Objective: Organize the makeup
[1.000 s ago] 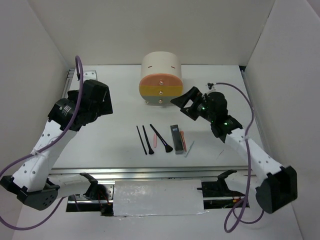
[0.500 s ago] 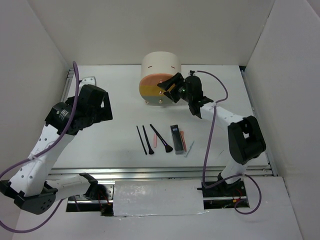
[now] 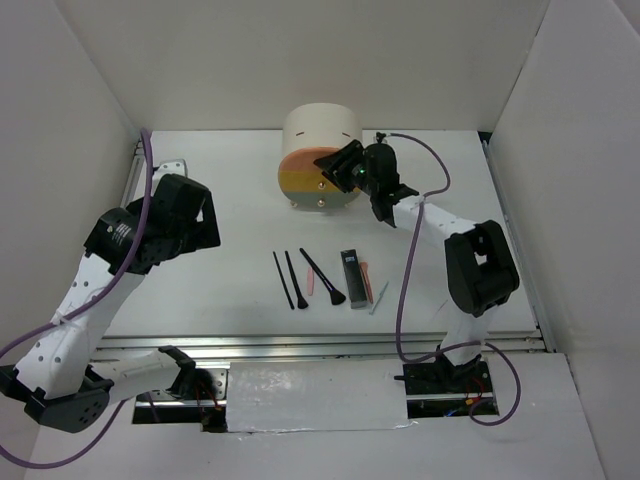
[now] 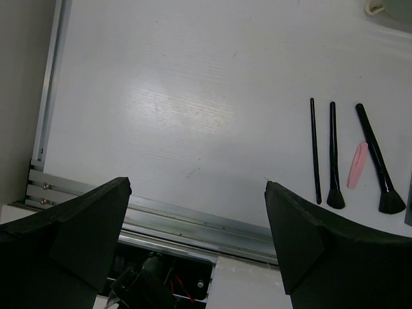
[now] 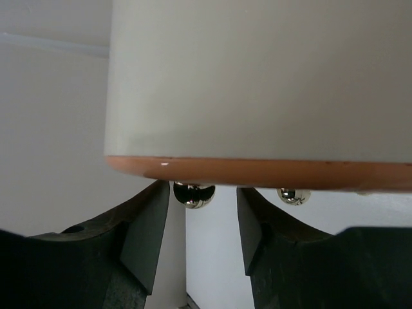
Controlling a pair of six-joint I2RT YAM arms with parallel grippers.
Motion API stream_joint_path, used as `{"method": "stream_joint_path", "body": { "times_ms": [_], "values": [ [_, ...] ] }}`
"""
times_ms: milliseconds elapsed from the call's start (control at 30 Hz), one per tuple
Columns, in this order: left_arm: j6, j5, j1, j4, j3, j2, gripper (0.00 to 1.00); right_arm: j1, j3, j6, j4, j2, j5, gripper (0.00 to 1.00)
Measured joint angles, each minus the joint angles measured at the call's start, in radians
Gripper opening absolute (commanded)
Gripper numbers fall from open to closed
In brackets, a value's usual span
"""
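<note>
— Black, pink and teal, the makeup is all lying in one row on the table (image 3: 230, 200), in front of my arm bases: two thin black sticks (image 3: 283, 280), the black brush (image 3: 322, 277), the dark grey box (image 3: 350, 278), the salmon-pink sticks (image 3: 310, 283) and the pale teal stick (image 3: 380, 297). Nothing of it is being held.

— So which step are you doing?

— I am judging it as opening a drawer before any picking. My right gripper (image 3: 335, 165) is reaching to the front of the cream organizer (image 3: 320, 130). In its wrist view the fingers (image 5: 145, 225) are standing spread, one on each side of a shiny knob (image 5: 194, 194) just under the orange edge, and they are not pressing it, as far as I am seeing.

— And the left one?

— My left gripper (image 4: 196, 238) is hanging wide apart over bare table, to the left of the row, carrying nothing.

— What is the next move asking?

— Closing gently on that knob, then pulling straight out. It is small, round and smooth, so I am expecting it can slip, and the organizer may slide along with the pull.
</note>
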Motion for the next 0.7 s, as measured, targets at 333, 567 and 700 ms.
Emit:
{"method": "stream_joint_path", "body": {
  "times_ms": [333, 567, 700],
  "values": [
    [0.003, -0.007, 0.000, -0.002, 0.001, 0.009, 0.99, -0.003, 0.096, -0.008, -0.034, 0.066, 0.003, 0.45],
    [0.003, -0.014, 0.000, -0.001, 0.001, 0.013, 1.00, -0.013, 0.181, -0.045, -0.081, 0.102, 0.002, 0.38],
    [0.002, -0.019, 0.000, -0.001, 0.000, 0.013, 0.99, -0.038, 0.183, -0.063, -0.090, 0.107, -0.013, 0.37]
  ]
}}
